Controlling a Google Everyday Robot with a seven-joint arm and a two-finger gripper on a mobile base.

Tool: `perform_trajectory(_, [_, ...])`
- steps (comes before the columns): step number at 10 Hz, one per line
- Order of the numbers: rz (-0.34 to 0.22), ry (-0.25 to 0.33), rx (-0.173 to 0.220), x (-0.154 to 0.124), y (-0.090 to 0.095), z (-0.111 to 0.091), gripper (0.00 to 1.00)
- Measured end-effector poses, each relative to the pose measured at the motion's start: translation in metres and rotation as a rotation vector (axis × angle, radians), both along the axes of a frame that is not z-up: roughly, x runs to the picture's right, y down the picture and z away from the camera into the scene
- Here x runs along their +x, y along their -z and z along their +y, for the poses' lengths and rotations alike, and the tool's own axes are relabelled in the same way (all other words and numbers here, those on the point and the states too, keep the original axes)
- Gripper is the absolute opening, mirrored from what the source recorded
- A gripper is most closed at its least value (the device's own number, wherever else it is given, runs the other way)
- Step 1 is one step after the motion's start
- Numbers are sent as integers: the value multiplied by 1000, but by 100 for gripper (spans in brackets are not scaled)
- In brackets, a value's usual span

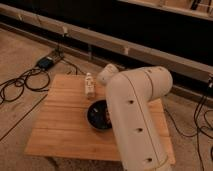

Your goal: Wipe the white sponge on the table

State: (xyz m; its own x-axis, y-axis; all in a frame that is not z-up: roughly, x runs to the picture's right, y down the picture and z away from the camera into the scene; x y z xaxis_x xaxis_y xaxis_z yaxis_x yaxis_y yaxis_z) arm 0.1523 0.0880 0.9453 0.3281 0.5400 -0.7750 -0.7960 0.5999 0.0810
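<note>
At the twelve o'clock edge of the bench [60, 120], just beside the small bottle [89, 86], our tool [105, 75] hovers, open or closed we cannot tell, and the white sponge lies hidden, perhaps behind the arm [135, 115], so we judge wiping not yet begun.
</note>
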Motion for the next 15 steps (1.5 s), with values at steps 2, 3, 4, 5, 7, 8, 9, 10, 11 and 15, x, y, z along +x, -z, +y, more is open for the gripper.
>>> perform_trajectory(2, [10,-6,-6,1,3,0,0])
perform_trajectory(3, [19,-18,-13,2,7,1,0])
perform_trajectory(4, [36,-43,-25,3,15,3,0])
perform_trajectory(5, [60,-90,-28,7,24,3,0])
perform_trajectory(7, [90,-166,-11,17,33,-5,0])
perform_trajectory(8, [99,-200,0,24,34,-10,0])
perform_trajectory(9, [104,-235,8,30,32,-14,0])
perform_trajectory(10, [101,-257,7,34,30,-16,0])
perform_trajectory(11, [93,-288,4,39,24,-19,0])
perform_trajectory(15, [61,-352,-20,47,3,-25,0])
